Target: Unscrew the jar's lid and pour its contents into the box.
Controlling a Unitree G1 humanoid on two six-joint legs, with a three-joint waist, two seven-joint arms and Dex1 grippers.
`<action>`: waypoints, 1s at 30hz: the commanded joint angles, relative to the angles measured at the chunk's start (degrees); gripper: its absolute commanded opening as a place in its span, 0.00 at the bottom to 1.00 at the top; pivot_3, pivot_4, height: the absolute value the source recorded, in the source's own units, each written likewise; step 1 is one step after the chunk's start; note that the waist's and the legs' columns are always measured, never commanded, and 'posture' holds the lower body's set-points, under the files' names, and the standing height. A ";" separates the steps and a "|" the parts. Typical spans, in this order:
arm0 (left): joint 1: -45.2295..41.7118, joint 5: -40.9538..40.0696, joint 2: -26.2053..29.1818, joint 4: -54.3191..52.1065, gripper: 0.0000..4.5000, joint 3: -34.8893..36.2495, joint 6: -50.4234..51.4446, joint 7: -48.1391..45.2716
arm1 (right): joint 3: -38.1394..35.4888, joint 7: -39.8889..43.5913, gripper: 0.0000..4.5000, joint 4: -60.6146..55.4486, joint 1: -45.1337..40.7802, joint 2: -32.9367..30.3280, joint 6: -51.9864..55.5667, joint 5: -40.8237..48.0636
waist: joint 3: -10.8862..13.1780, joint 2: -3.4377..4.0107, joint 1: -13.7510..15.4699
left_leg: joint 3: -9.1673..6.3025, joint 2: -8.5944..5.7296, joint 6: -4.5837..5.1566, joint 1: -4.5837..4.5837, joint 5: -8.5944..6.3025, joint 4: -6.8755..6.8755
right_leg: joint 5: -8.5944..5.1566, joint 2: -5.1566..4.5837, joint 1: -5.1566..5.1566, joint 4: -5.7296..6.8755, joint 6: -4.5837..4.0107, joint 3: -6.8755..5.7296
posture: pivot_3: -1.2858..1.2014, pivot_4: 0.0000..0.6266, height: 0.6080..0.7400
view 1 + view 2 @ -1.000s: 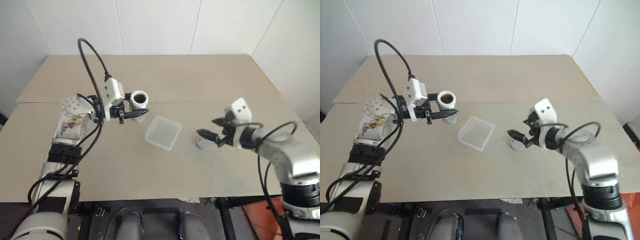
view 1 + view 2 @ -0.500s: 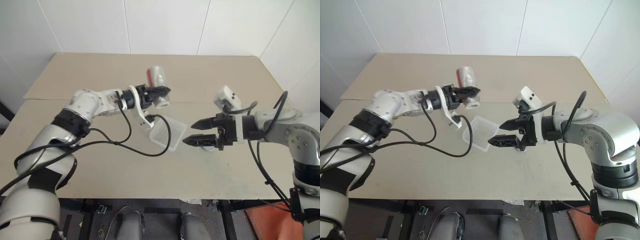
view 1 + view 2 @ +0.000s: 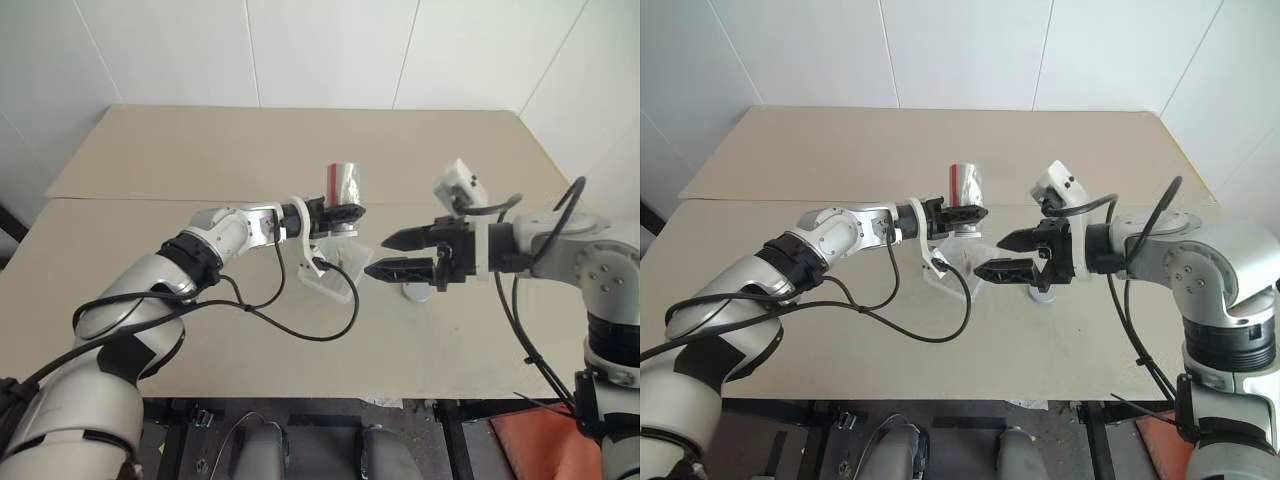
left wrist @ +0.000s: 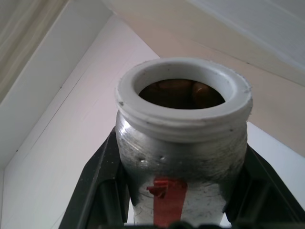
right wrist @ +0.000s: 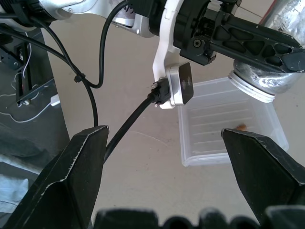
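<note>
This looks like a robot test room or lab rather than a home. Plain white panelled walls [image 3: 320, 50] meet in a corner behind a bare beige surface [image 3: 200, 150] made of two boards butted together, with a seam running across it. Loose black cables [image 3: 300, 320] hang from the arms over the surface. Below its front edge, a dark metal frame [image 3: 170, 412] and a patch of orange-red flooring [image 3: 530, 445] show.
</note>
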 commanded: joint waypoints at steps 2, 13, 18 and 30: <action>-0.70 -4.01 1.77 -0.87 0.46 2.26 -0.56 -1.06 | -2.15 -0.57 0.98 -2.08 -0.04 -0.06 -1.24 1.58 | 0.00 0.00 0.07 | 0.00 0.00 0.00 0.00 0.00 0.00 | 0.00 -0.01 0.00 0.00 0.00 0.00 | 0.52 0.24 1.00; 14.08 -72.18 -3.52 -7.19 0.46 37.21 15.58 -51.35 | -0.77 0.89 0.98 -5.53 6.00 -1.92 -15.16 -5.16 | 0.00 0.00 -0.23 | 0.01 0.03 0.00 0.02 0.00 0.07 | 0.01 -0.02 0.04 0.01 -0.01 -0.01 | 0.52 0.24 1.00; 20.88 -95.00 -5.66 -19.41 0.46 50.88 40.74 -63.99 | -0.74 2.88 0.98 -3.91 7.41 -3.34 -18.43 -6.50 | 0.00 0.00 -1.11 | -0.04 0.05 0.00 0.06 0.00 0.11 | 0.00 0.02 0.10 0.01 -0.01 -0.02 | 0.52 0.24 1.00; 33.96 -103.32 -8.87 -25.11 0.46 57.19 47.25 -62.21 | -0.12 4.99 0.98 -2.38 9.86 -4.89 -23.10 -10.29 | -0.01 0.00 -1.20 | -0.06 0.03 0.00 0.22 0.00 0.12 | 0.01 0.02 0.24 -0.02 -0.01 0.00 | 0.52 0.24 1.00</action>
